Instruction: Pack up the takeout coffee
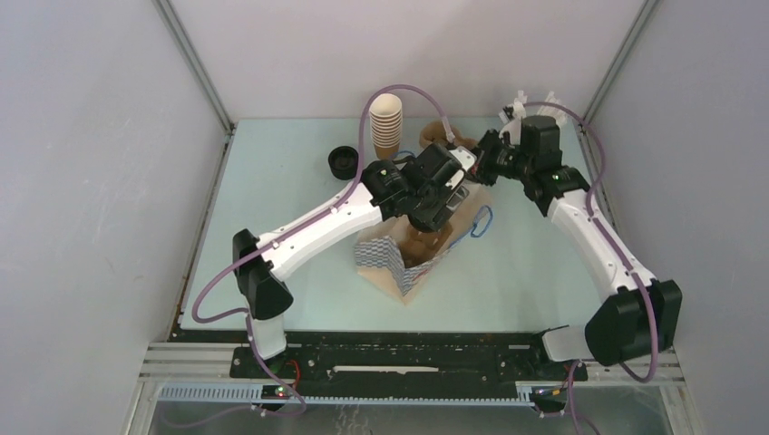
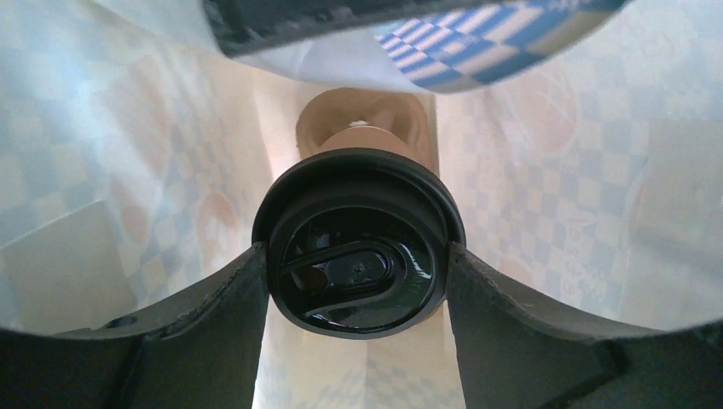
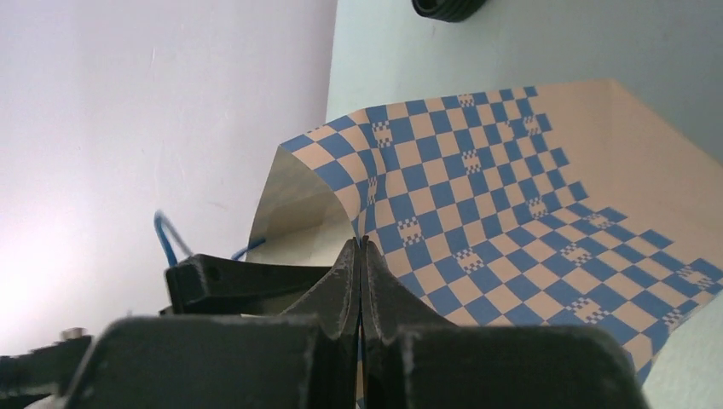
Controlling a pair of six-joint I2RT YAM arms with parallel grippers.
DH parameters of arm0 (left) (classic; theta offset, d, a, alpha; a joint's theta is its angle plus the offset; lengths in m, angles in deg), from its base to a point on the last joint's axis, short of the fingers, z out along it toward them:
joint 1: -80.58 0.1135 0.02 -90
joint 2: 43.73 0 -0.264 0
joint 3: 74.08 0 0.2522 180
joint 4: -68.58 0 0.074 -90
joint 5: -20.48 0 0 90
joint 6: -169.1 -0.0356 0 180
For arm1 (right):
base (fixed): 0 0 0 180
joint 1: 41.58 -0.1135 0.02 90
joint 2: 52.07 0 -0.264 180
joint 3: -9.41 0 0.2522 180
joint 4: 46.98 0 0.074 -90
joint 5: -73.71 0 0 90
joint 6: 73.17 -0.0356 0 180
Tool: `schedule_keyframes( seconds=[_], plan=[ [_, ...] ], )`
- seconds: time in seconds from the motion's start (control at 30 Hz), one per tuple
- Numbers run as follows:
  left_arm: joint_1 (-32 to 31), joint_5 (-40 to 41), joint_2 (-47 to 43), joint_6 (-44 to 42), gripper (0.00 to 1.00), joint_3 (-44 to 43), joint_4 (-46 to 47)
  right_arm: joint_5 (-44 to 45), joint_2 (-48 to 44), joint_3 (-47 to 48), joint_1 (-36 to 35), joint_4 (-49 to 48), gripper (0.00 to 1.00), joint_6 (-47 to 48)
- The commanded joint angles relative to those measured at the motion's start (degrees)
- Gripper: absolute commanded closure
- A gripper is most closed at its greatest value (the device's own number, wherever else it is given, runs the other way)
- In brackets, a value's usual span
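The takeout coffee (image 2: 358, 213) fills the middle of the left wrist view, its black lid facing the camera and a bit of brown cup showing past it. My left gripper (image 2: 358, 260) is shut on it, one finger (image 2: 230, 298) pressed against each side of the lid, inside the blue-checkered paper bag (image 1: 385, 258). From above, the left gripper (image 1: 433, 207) reaches down into the bag's mouth. My right gripper (image 3: 361, 249) is shut on the bag's rim (image 3: 341, 204) and holds it up at the far side.
A stack of brown paper cups (image 1: 385, 122) stands at the back, with a loose black lid (image 1: 345, 163) to its left. A brown pulp tray (image 1: 444, 136) lies behind the arms. The bag's blue handle (image 1: 482, 220) hangs out to the right.
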Motion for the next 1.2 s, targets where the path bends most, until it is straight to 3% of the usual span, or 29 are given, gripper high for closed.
schedule_keyframes(
  seconds=[0.0,0.5,0.7,0.87,1.17],
  plan=[
    [-0.66,-1.97,-0.81,-2.34,0.64,-2.13,0.2,6.17,-7.15,-5.71,0.54,-10.17,1.0,-13.04],
    [-1.54,-8.36,2.57,-0.63,0.64,2.41,4.32,2.69,-7.54,-6.36,1.91,-5.04,1.0,-8.54],
    [-1.43,-5.74,2.95,-1.64,0.65,6.04,6.82,1.87,-5.47,-4.48,1.61,-4.55,1.0,-7.31],
    [-1.28,-3.33,3.88,-2.63,0.66,5.41,4.46,1.18,-4.09,-2.15,1.21,-0.69,0.99,-0.52],
    [-0.83,-7.32,1.14,-4.25,0.65,14.11,9.27,-1.58,-0.03,2.38,2.09,7.64,0.94,10.51]
  ],
)
